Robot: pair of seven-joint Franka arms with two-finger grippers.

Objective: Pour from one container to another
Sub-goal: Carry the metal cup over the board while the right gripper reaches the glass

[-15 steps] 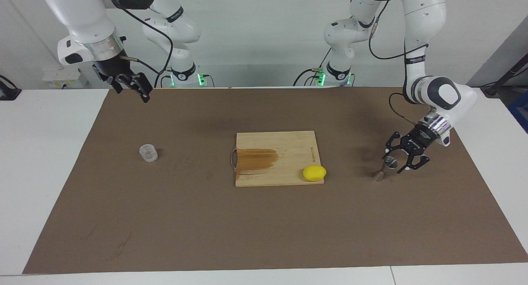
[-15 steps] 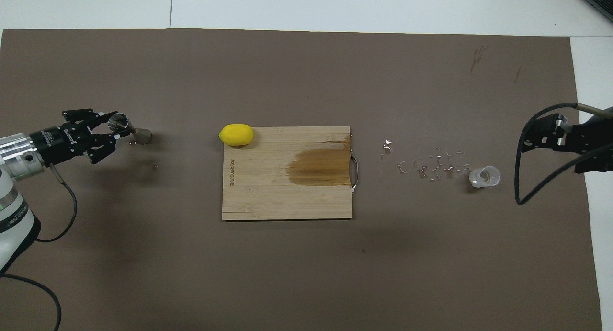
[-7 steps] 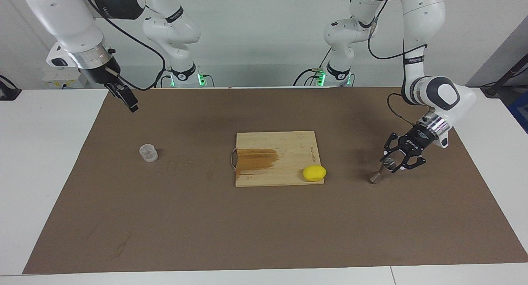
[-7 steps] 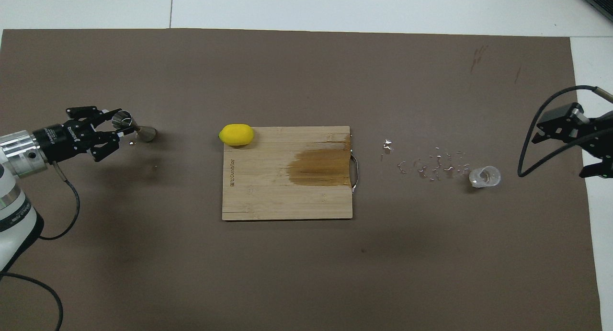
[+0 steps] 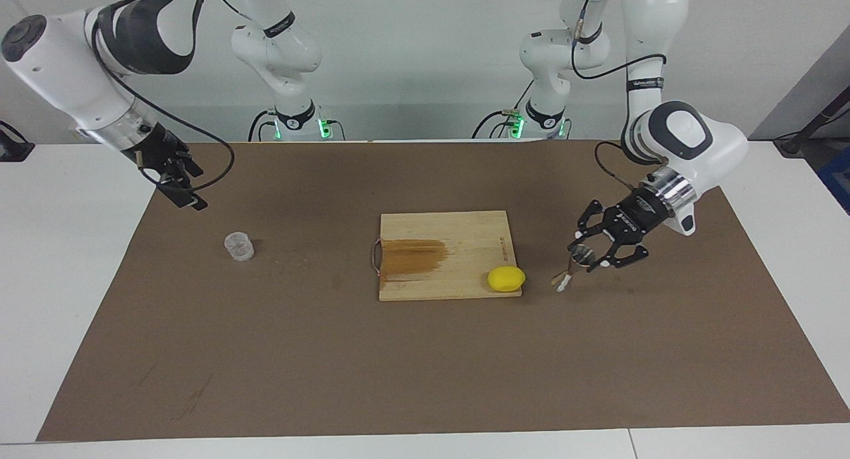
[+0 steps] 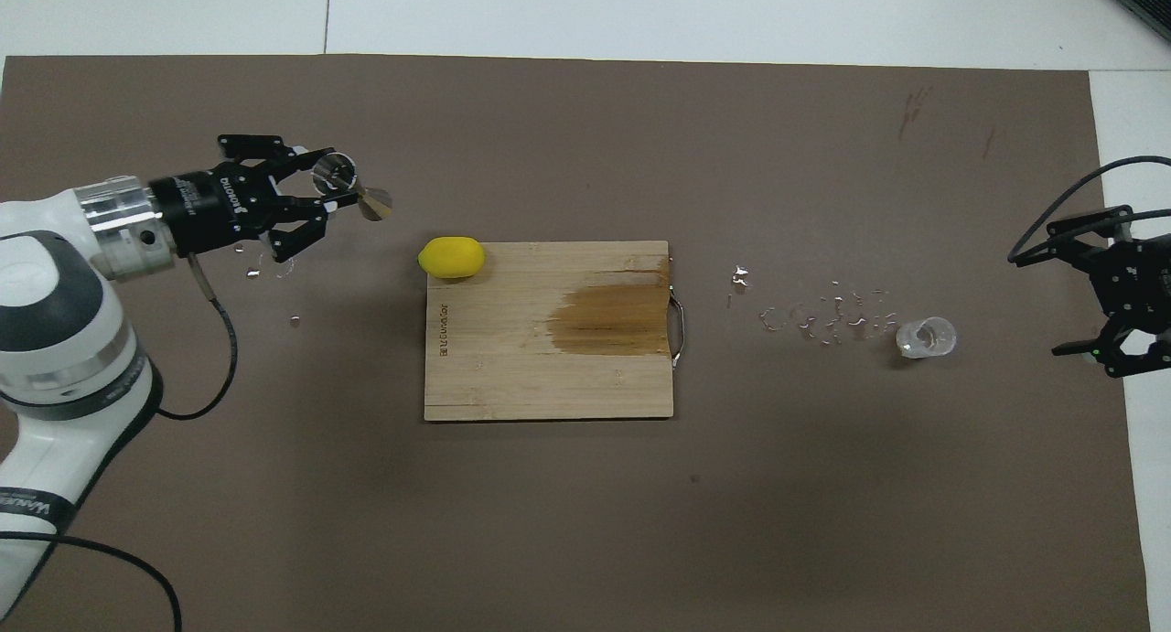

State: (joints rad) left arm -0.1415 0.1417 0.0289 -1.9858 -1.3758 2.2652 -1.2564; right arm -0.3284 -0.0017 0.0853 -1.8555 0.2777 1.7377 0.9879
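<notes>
Holding one jigger [image 5: 572,268] clamped in left fingers [image 5: 577,235] | right fingers [image 5: 178,182] apart | one cup [image 5: 239,246] | one lemon [image 5: 506,278]

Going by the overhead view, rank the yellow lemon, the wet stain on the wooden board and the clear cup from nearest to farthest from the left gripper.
1. Yellow lemon, at the wooden board's corner, closest to the left gripper.
2. Wet stain, at the board's handle end.
3. Clear cup, toward the right arm's end of the table.
</notes>
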